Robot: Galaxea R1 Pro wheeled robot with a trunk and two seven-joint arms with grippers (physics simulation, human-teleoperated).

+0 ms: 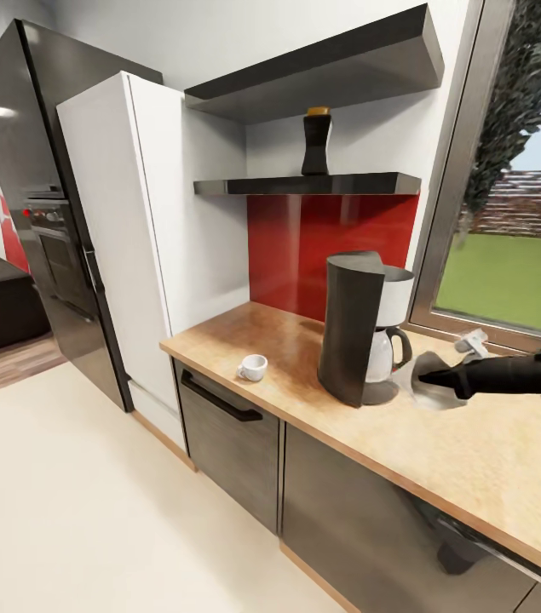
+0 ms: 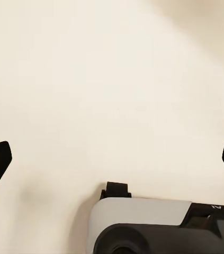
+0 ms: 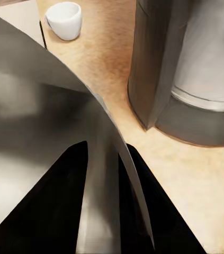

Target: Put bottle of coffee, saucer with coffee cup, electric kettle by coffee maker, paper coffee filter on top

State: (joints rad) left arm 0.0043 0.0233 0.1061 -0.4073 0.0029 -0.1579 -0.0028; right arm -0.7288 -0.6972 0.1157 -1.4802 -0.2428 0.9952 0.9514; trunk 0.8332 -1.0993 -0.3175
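The coffee maker [image 1: 359, 336] [image 3: 180, 58] stands on the kitchen countertop [image 1: 474, 460]. Just to its right, low over the counter, my right gripper [image 1: 451, 383] [image 3: 105, 145] is shut on the rim of the saucer [image 1: 432, 385] [image 3: 32, 121], which it holds tilted. The white coffee cup [image 1: 252, 367] [image 3: 64, 20] sits to the left of the coffee maker, near the counter's front edge. On the kitchen shelf [image 1: 304, 185] stands the bottle of coffee [image 1: 316, 142]. A small pale piece, part of my right arm [image 1: 473, 343], shows by the window. My left gripper [image 2: 112, 159] hangs open over cream floor.
A white tall cabinet [image 1: 134, 247] and a dark fridge [image 1: 40, 196] stand left of the counter. A thick dark overhead unit [image 1: 321, 72] hangs above the shelf. The window frame [image 1: 449, 196] bounds the counter at the back right. Cream floor [image 1: 74, 511] lies in front.
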